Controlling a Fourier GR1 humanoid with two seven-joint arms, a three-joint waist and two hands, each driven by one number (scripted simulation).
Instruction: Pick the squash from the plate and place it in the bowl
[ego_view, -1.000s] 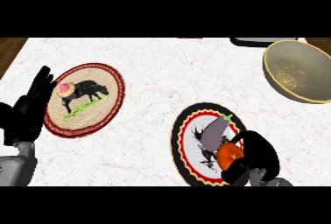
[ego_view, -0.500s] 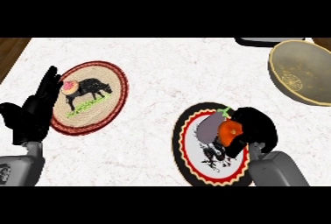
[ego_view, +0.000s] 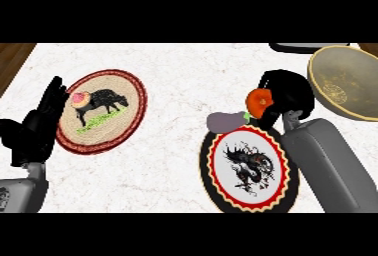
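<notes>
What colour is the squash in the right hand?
Orange: the squash sits in the right hand, seen in the head view.

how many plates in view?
2. One plate at left beside the left hand; the other plate at lower right, just below the right hand. None seem hidden.

We see a round woven plate with a dark red rim and a black animal figure (ego_view: 101, 111) just beside the left robot hand (ego_view: 37, 130), on the white marbled tabletop (ego_view: 177, 75).
</notes>
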